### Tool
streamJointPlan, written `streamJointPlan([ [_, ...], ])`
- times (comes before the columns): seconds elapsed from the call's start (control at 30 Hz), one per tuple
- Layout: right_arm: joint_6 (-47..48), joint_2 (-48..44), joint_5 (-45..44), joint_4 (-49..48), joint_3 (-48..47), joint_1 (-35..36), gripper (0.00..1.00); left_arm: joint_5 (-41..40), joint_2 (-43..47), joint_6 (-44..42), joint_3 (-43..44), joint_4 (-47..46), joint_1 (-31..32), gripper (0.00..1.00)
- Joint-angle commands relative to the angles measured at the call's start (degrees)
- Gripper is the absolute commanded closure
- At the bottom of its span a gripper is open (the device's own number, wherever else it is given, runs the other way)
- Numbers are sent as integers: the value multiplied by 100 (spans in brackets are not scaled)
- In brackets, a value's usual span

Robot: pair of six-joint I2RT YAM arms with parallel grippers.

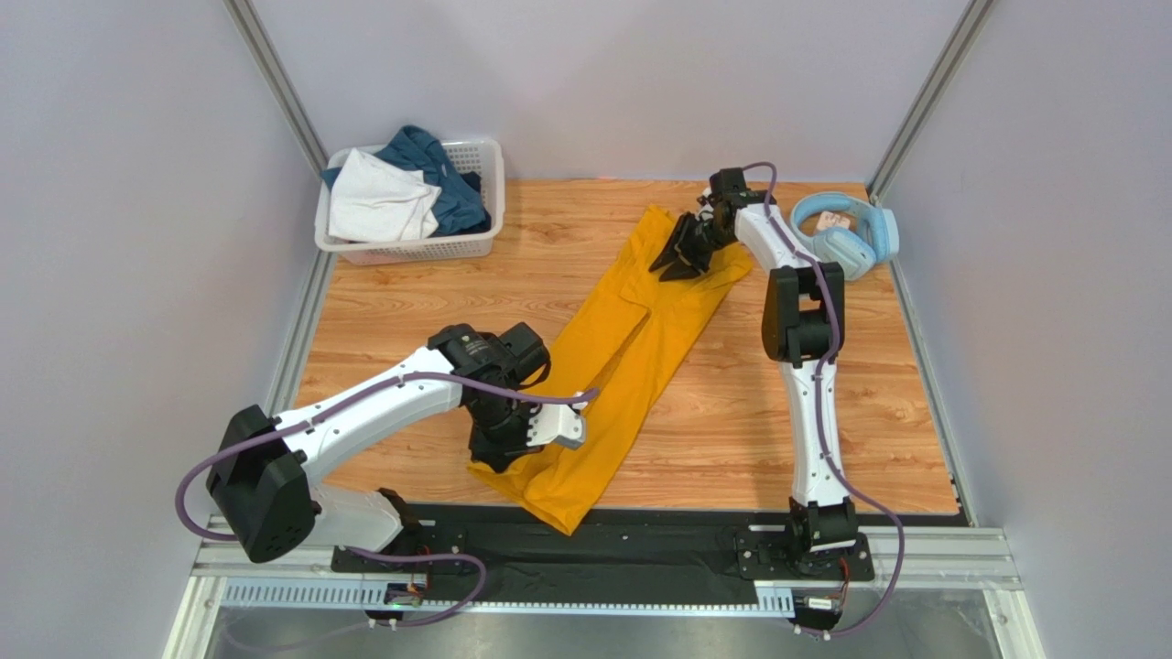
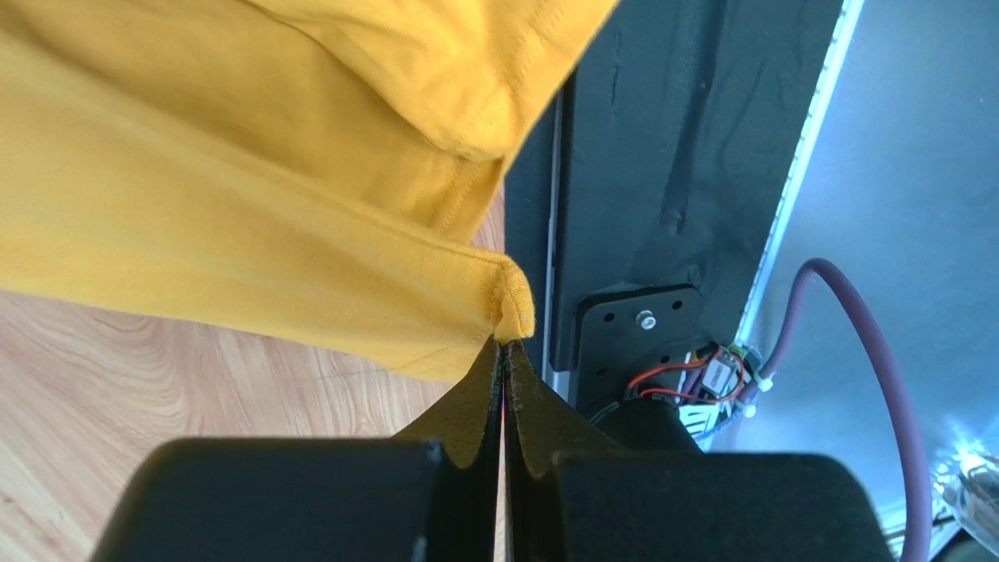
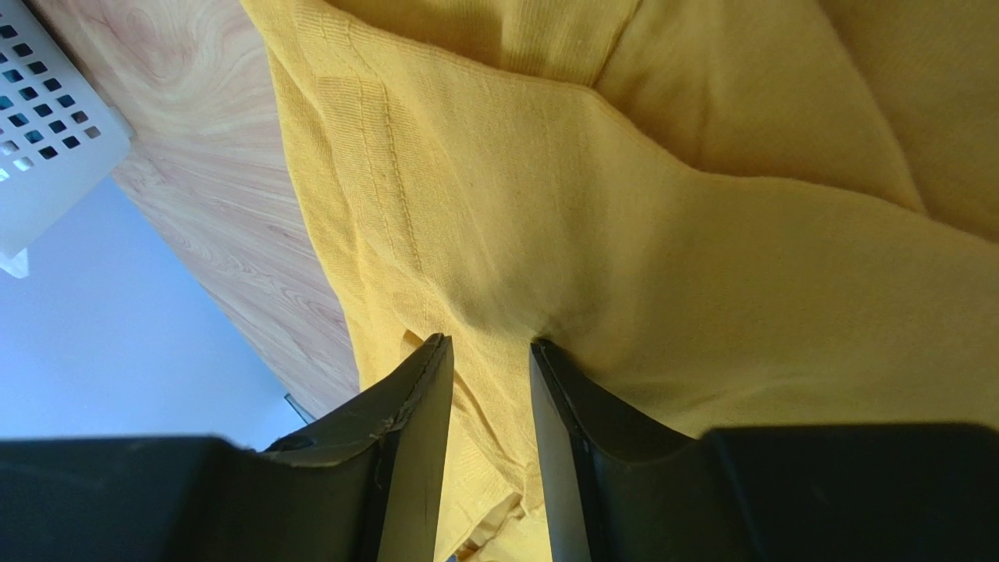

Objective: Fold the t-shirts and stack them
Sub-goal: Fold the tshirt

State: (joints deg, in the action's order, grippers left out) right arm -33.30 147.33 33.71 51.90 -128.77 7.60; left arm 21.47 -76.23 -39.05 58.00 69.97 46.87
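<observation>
A mustard-yellow t-shirt (image 1: 633, 343) lies as a long diagonal strip across the wooden table, from far centre to the near edge. My left gripper (image 1: 571, 423) is at the shirt's near part, shut on a corner of its hem (image 2: 507, 307); the jaws (image 2: 504, 345) meet with only cloth pinched at the tips. My right gripper (image 1: 677, 258) is at the far end of the shirt. Its fingers (image 3: 490, 345) stand partly apart, tips on the yellow cloth (image 3: 645, 211), with nothing held between them. A white garment (image 1: 378, 199) and a teal-blue one (image 1: 440, 172) lie in the basket.
The white lattice basket (image 1: 413, 251) sits at the far left corner, its edge also in the right wrist view (image 3: 47, 129). Light-blue headphones (image 1: 846, 231) lie at the far right by the wall. A black base plate (image 1: 660, 529) runs along the near edge.
</observation>
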Motion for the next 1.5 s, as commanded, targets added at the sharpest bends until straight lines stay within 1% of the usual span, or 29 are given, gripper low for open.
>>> streamJointPlan([
  [0.0,43,604,-515,268,-412,-74,62,243,55,-261,-43,385,41,100],
  [0.2,-54,666,-453,233,-421,-74,62,462,-120,-130,45,210,155,100],
  [0.23,-54,657,-453,224,-421,-74,62,576,-181,-42,88,183,199,95],
  [0.3,-45,657,-480,233,-421,-83,62,691,-365,37,229,113,435,94],
  [0.4,-97,692,-506,242,-596,-92,62,700,-603,222,431,-54,839,90],
  [0.47,-159,806,-462,250,-893,-100,62,840,-761,292,667,-63,929,79],
  [0.5,-203,859,-436,259,-1026,-92,61,997,-814,301,747,-54,946,55],
  [0.57,-247,1016,-331,268,-1263,-92,61,1052,-894,258,888,-19,955,53],
  [0.6,-265,1078,-270,285,-1517,-100,60,930,-946,249,906,-28,955,53],
  [0.73,-344,1167,83,119,-1739,-109,61,350,-815,161,714,-317,938,52],
  [0.83,-518,1088,310,-311,-1800,-144,60,252,-666,108,765,-519,736,54],
  [0.9,-765,1114,564,-749,-1967,-188,61,357,-569,230,871,-712,359,56],
  [0.93,-1053,1149,601,-865,-2237,-206,62,401,-508,283,923,-1061,201,56],
  [0.97,-1256,1201,714,-1022,-2353,-249,62,436,-316,362,924,-1291,-149,56],
  [1.0,-1484,1219,1090,-1494,-2381,-276,62,497,-201,572,915,-1537,-352,54],
  [1.03,-1730,1202,1259,-1707,-2372,-285,62,559,-78,669,837,-2009,-580,53],
  [1.07,-1907,1150,1382,-1814,-2355,-285,62,568,193,801,758,-2275,-1070,52],
  [1.1,-1908,862,1540,-1963,-2267,-250,60,568,326,898,661,-2565,-1336,50],
  [1.13,-1882,642,1585,-2060,-1805,-241,59,603,423,995,478,-2968,-1591,49],
  [1.17,-1751,404,1577,-2148,-1566,-215,57,717,494,978,406,-3094,-2002,45],
  [1.2,-1611,124,1490,-2114,-1320,-206,54,787,460,908,379,-3113,-2128,44],
  [1.23,-1349,-314,1298,-1844,-1178,-206,53,771,399,708,362,-2974,-2173,44],
  [1.27,-893,-519,930,-1354,-1220,-171,52,762,241,627,344,-2929,-2174,45],
  [1.3,-167,-686,22,-305,-1195,-153,52,753,153,600,300,-2919,-2165,44],
  [1.33,67,-1053,-318,-7,-1046,-144,51,744,-74,626,274,-2919,-2165,45],
  [1.37,234,-1248,-557,222,-401,-162,51,814,-207,609,291,-2893,-2165,45],
  [1.4,436,-1416,-1272,329,-116,-153,51,919,-348,591,326,-2832,-2165,45],
  [1.43,525,-1748,-1636,399,217,-153,52,990,-601,591,405,-2736,-2156,46],
  [1.47,561,-1864,-1953,426,490,-136,52,1147,-726,583,458,-2700,-2139,46],
])
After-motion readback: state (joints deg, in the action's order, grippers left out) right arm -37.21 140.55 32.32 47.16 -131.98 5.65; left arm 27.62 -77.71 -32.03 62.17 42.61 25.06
